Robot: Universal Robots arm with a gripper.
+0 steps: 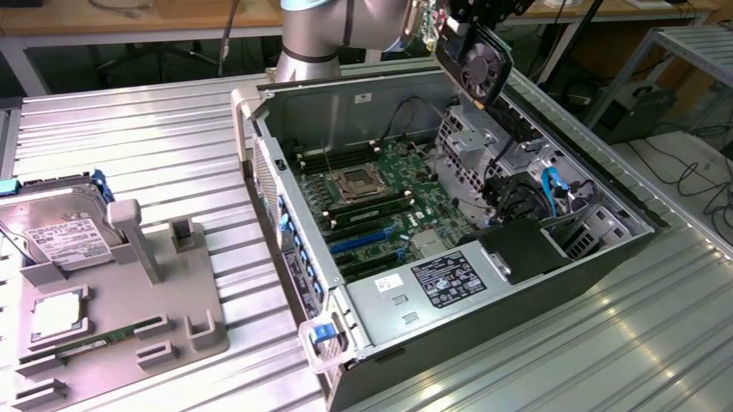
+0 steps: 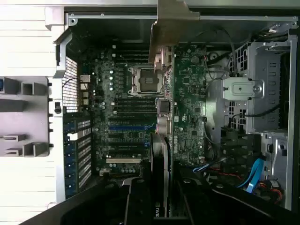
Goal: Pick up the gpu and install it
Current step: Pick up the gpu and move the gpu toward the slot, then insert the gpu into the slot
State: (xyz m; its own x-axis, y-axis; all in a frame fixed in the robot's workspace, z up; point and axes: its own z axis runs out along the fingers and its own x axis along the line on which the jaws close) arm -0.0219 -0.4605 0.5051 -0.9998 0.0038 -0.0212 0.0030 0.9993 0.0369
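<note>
The gpu (image 1: 475,56) is held in the air, on edge, above the far rim of the open computer case (image 1: 343,112), well clear of the motherboard (image 1: 390,184) below. The gripper (image 2: 163,197) is clamped on the gpu at the end away from its silver bracket (image 2: 171,23). The card is judged light and stiff but fragile, so it is best taken by the board's long edges. The fan (image 1: 486,70) and the contact edge are best left untouched. Inside the case, open room is found over the blue slots (image 1: 364,240) near the perforated wall. The far right corner is crowded by the drive cage (image 1: 469,146) and the blue cables (image 1: 550,193), which are judged likely to snag the card. The case walls stand all round, so entry is judged possible only from above. On the table (image 1: 137,129), the grey holder (image 1: 172,292) lies well apart at the near left corner
</note>
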